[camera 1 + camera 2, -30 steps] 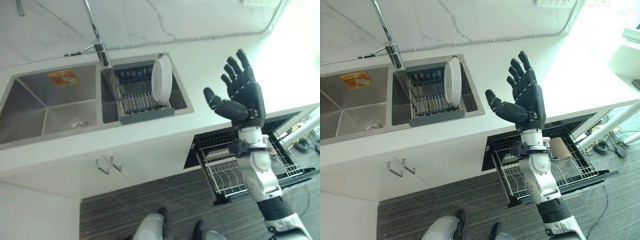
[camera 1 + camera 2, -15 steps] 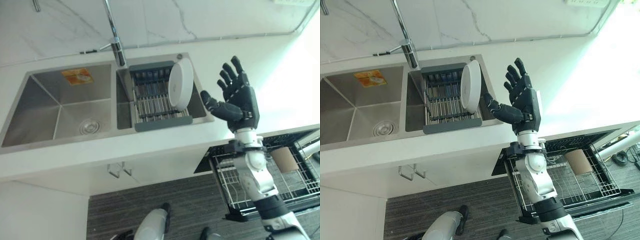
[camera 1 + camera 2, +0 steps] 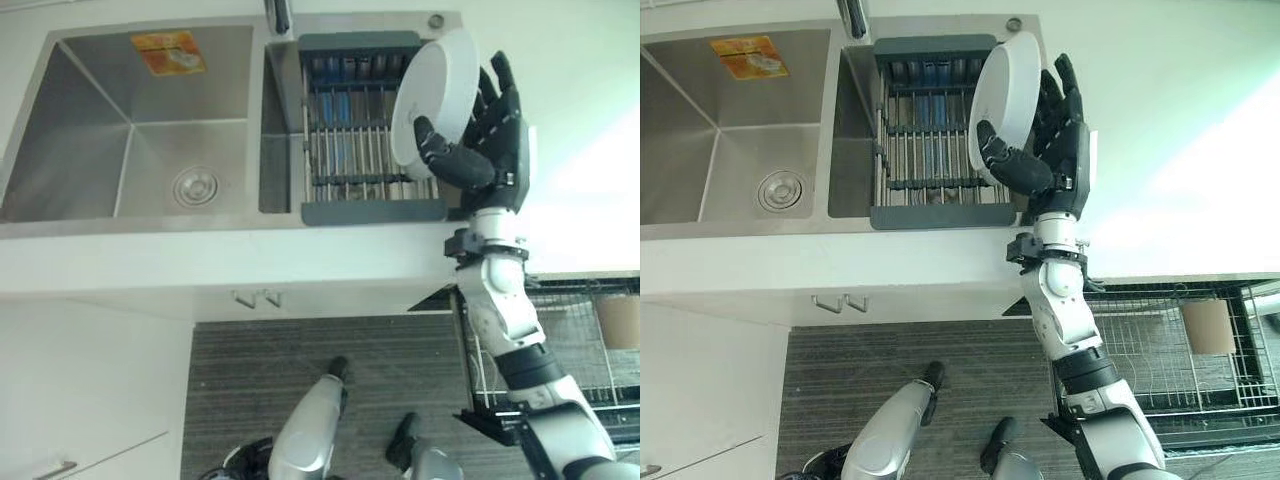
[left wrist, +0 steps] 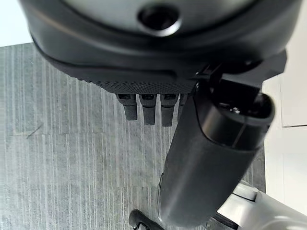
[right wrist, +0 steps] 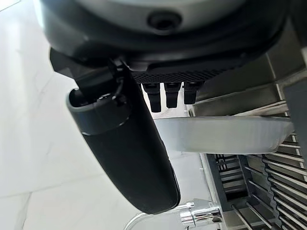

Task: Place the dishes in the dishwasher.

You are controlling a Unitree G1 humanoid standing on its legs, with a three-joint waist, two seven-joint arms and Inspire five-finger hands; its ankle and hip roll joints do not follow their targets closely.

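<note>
Now right hand (image 3: 1055, 160) spread open around round white plate (image 3: 1002, 90), upright in slatted grey rack (image 3: 925, 130).

White counter (image 3: 200, 265) (steel sink (image 3: 130, 120)) above grey floor (image 3: 300, 350).

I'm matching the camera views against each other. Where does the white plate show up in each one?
Left eye view: white plate stands on edge at the right end of the dish rack in the sink, against the right hand.
Right eye view: same spot, upper centre.
Right wrist view: its rim crosses past the fingers.
Left wrist view: not in it.
Shared landmark: the dish rack.
</note>
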